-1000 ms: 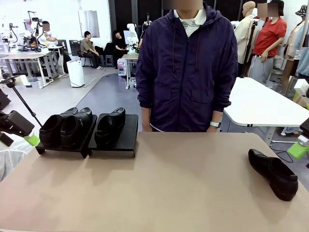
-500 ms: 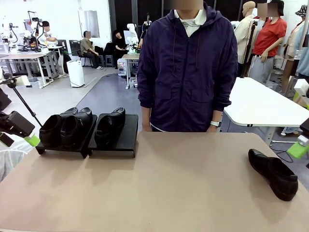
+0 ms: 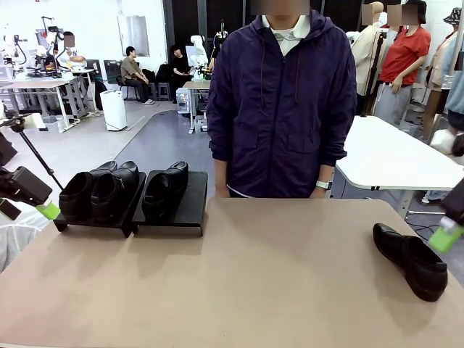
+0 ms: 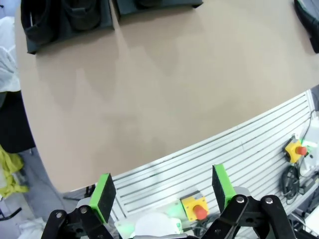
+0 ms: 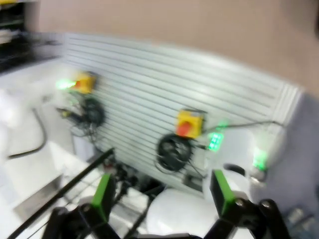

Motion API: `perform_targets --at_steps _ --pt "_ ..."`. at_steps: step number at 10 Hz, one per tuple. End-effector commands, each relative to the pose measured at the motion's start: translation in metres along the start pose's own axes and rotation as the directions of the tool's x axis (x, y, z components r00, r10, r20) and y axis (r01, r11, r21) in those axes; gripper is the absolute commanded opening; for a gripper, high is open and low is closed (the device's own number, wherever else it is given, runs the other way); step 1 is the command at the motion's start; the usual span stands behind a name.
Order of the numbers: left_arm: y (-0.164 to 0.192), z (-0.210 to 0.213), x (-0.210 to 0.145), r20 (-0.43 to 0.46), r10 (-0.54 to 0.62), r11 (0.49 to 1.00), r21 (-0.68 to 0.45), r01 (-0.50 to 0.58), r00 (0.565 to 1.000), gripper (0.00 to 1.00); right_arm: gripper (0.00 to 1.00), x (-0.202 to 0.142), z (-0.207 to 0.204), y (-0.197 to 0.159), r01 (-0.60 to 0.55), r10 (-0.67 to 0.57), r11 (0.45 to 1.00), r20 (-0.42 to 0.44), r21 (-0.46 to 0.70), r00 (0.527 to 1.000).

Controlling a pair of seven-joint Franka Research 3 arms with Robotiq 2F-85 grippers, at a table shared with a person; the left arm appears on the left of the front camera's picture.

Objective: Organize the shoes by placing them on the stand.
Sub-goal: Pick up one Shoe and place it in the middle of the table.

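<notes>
Both grippers, left (image 4: 162, 191) and right (image 5: 162, 191), hang off the table's (image 3: 275, 275) near edge with fingers spread, gripping nothing. 3 shoes (image 3: 119, 190) sit on the stand (image 3: 185, 210) at the far-left corner, its rightmost slot free. The 4th shoe (image 3: 410, 259) lies by the right edge, with bare tabletop between.
</notes>
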State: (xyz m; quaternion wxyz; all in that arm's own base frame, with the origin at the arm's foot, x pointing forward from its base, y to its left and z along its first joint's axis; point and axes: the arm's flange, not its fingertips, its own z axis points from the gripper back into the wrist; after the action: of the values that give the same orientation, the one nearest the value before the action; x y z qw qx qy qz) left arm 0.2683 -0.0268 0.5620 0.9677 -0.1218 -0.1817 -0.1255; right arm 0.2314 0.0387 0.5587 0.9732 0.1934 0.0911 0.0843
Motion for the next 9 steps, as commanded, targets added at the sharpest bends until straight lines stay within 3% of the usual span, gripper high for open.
perform_targets --at_steps 1,2,3,4,5,6,7,8,9 --pt "0.003 0.000 0.000 -0.002 -0.016 1.000 -0.023 0.016 1.000 1.00 1.00 0.051 -0.019 0.026 0.101 -0.274 0.823 -0.235 -0.558 0.933" --pt "0.003 0.000 0.000 -0.002 -0.016 1.000 -0.023 0.016 1.000 1.00 1.00 0.061 -0.029 0.024 0.154 -0.389 0.735 -0.224 -0.660 0.894" --pt "0.003 0.000 0.000 -0.002 -0.016 1.000 -0.023 0.016 1.000 1.00 1.00 0.066 -0.033 0.023 0.165 -0.385 0.752 -0.222 -0.639 0.896" --pt "0.003 0.000 0.000 -0.002 -0.016 1.000 -0.023 0.016 1.000 1.00 1.00 0.061 -0.029 0.025 0.272 -0.401 0.790 -0.127 -0.550 0.907" --pt "0.003 0.000 0.000 -0.002 -0.016 1.000 -0.023 0.016 1.000 1.00 1.00 0.057 -0.049 0.027 0.154 -0.223 0.894 -0.121 -0.420 0.967" --pt "0.003 0.000 0.000 -0.002 -0.016 1.000 -0.023 0.016 1.000 1.00 1.00 0.065 -0.050 0.022 0.212 -0.312 0.834 -0.118 -0.509 0.943" --pt "0.003 0.000 0.000 -0.002 -0.016 1.000 -0.023 0.016 1.000 1.00 1.00 0.059 -0.067 0.035 0.203 -0.294 0.820 -0.091 -0.535 0.951" --pt "0.003 0.000 0.000 -0.002 -0.016 1.000 -0.023 0.016 1.000 1.00 1.00 0.072 -0.064 0.025 0.206 -0.287 0.814 -0.069 -0.543 0.955" --pt "0.003 0.000 0.000 -0.002 -0.016 1.000 -0.023 0.016 1.000 1.00 1.00 0.092 -0.054 0.002 0.153 -0.210 0.857 -0.061 -0.491 0.976"
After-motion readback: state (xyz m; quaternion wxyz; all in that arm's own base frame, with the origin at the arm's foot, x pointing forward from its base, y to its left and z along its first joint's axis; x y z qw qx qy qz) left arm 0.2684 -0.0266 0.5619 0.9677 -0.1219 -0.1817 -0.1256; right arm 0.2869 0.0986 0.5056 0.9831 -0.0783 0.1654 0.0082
